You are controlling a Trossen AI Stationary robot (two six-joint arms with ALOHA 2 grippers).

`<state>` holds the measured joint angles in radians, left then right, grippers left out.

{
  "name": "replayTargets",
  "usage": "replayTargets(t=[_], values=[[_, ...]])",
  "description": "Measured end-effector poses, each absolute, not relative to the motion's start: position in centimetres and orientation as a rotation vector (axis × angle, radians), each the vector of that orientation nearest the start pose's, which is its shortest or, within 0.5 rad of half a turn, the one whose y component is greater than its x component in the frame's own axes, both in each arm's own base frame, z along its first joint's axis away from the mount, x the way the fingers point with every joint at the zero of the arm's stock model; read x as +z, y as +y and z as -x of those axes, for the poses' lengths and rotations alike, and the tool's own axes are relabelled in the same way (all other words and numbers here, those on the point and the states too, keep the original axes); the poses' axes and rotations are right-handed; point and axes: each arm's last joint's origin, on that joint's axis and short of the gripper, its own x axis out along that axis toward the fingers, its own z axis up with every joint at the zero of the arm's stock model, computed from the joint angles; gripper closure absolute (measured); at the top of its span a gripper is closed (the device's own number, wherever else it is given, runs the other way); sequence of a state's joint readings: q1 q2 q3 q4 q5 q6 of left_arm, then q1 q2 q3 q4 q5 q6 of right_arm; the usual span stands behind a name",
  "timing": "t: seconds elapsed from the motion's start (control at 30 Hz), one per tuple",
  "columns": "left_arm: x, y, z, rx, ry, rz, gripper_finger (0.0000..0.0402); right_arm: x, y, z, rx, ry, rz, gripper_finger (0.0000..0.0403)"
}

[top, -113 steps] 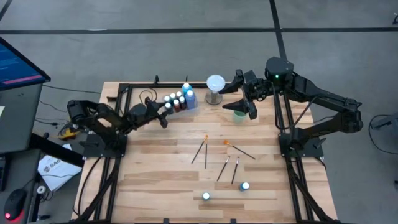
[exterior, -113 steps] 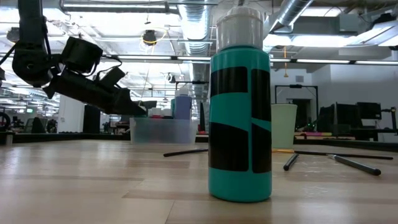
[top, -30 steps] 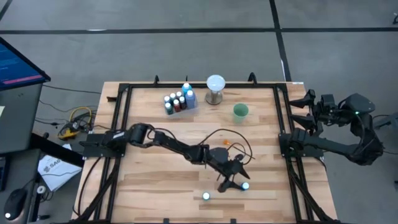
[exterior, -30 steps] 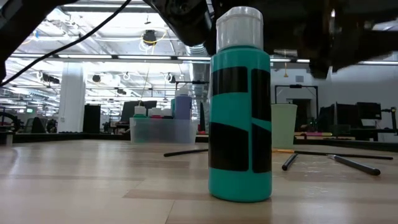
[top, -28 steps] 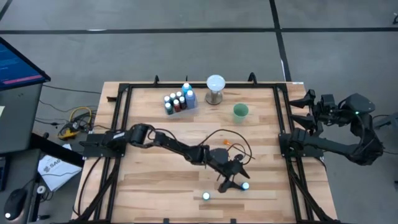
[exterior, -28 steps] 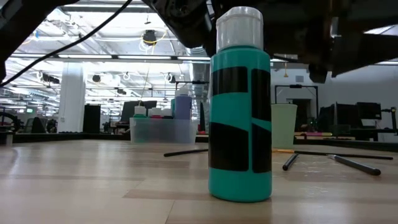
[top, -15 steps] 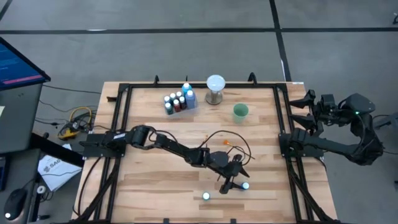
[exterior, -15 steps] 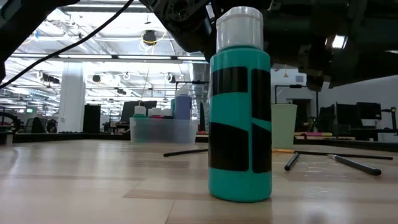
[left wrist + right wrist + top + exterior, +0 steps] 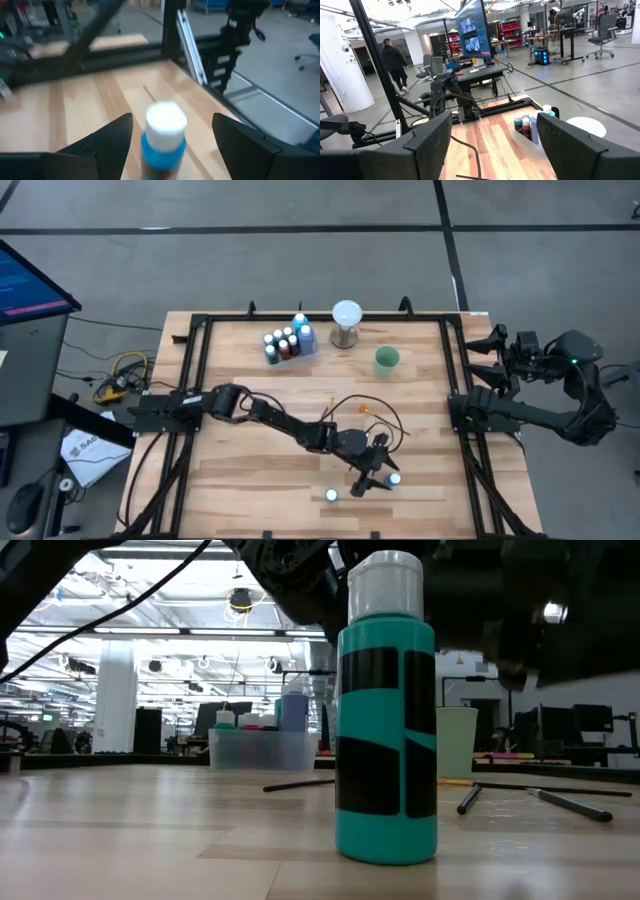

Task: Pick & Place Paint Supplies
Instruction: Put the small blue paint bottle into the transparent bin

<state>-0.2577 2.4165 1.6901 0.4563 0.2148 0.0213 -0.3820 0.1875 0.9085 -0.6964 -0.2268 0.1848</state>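
A blue paint bottle (image 9: 394,478) with a white cap (image 9: 166,120) stands upright near the table's front, right of the middle. My left gripper (image 9: 378,478) is open, and its fingers (image 9: 107,140) stand on either side of the bottle without touching it. A teal bottle (image 9: 331,495) stands to its left, and fills the low view as the teal bottle (image 9: 386,720). Thin brushes (image 9: 470,798) lie flat on the wood behind it. Several more bottles stand in a clear tray (image 9: 285,342) at the back. My right gripper (image 9: 495,150) waits open off the table's right edge.
A white globe on a metal base (image 9: 346,320) and a green cup (image 9: 386,360) stand at the back of the table. My left arm (image 9: 290,425) stretches low across the middle, over the brushes. A black frame (image 9: 455,380) borders the table.
My left gripper has gone toward the table's near edge, closing in on the blue bottle. The bottles have stayed where they were.
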Motion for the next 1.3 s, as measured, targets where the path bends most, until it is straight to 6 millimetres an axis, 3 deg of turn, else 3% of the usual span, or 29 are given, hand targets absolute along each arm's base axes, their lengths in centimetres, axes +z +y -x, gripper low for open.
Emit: replayTargets(t=[0.5,1.3], values=[[13.41,-14.05,-51.47,-0.469,0.247,-0.085,0.0137,36.19,0.57,-0.33,-0.153,-0.037,-0.177,0.0117],[13.51,-14.18,-51.45,-0.488,0.239,-0.073,0.0284,35.82,0.44,-0.3,-0.205,-0.009,-0.23,0.0117]])
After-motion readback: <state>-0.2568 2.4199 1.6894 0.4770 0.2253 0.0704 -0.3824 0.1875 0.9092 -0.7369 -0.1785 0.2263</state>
